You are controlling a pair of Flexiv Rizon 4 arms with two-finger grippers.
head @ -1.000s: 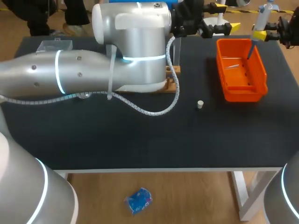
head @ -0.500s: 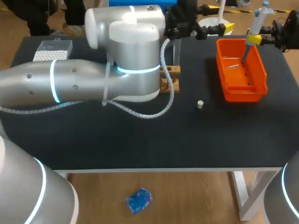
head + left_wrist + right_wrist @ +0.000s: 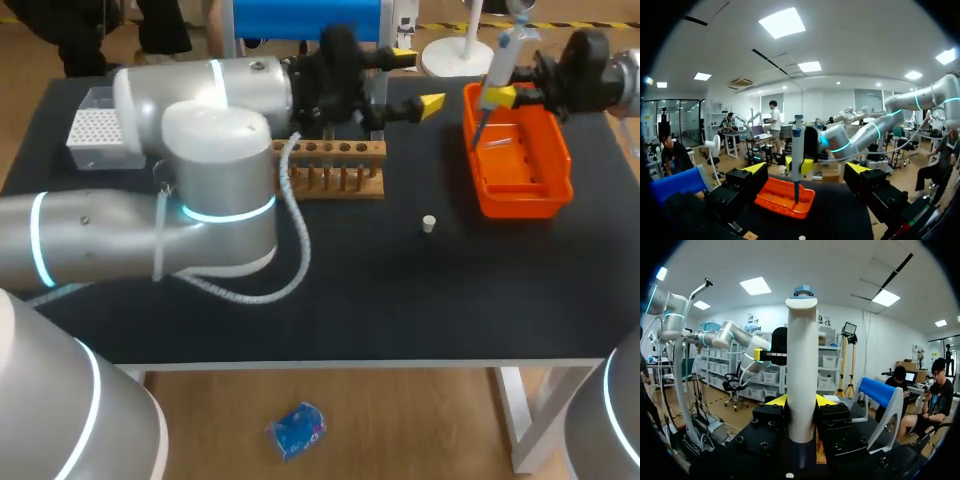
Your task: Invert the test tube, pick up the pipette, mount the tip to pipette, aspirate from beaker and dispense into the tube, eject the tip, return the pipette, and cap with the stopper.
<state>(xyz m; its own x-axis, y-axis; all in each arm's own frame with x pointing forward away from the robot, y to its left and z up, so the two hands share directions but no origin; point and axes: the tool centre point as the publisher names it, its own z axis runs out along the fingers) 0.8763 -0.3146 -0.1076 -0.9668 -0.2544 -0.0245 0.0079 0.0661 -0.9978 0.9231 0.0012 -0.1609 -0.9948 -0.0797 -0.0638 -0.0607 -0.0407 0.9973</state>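
**Right arm holds the pipette above the orange tray; left gripper open and empty**

The right gripper (image 3: 497,97) is clamped on the pipette (image 3: 505,62), one yellow-tipped finger on each side of its white body. It holds the pipette upright and lifted above the far end of the orange tray (image 3: 520,190). The left gripper (image 3: 418,77) hangs above the far end of the wooden tube rack (image 3: 330,172), its fingers apart with nothing between them.

The step in hand looks like mounting the tip. The tip box (image 3: 100,130) sits at the far left corner of the table, well apart from the pipette, and the bulky left arm (image 3: 210,190) lies between them. A good approach would keep the pipette vertical, pass clear of that arm, centre the shaft over one tip, and press straight down.

Only the head view clearly shows the tip box, the rack and the small white stopper (image 3: 428,223), which lies on the table between rack and tray. Only the right wrist view shows the grip up close, with the pipette body (image 3: 802,365) squarely between the fingers. The left wrist view confirms that the left gripper is empty and shows the pipette's slim lower shaft (image 3: 796,190) hanging over the tray. The test tube may stand in the rack near the left gripper, but no view shows it clearly.
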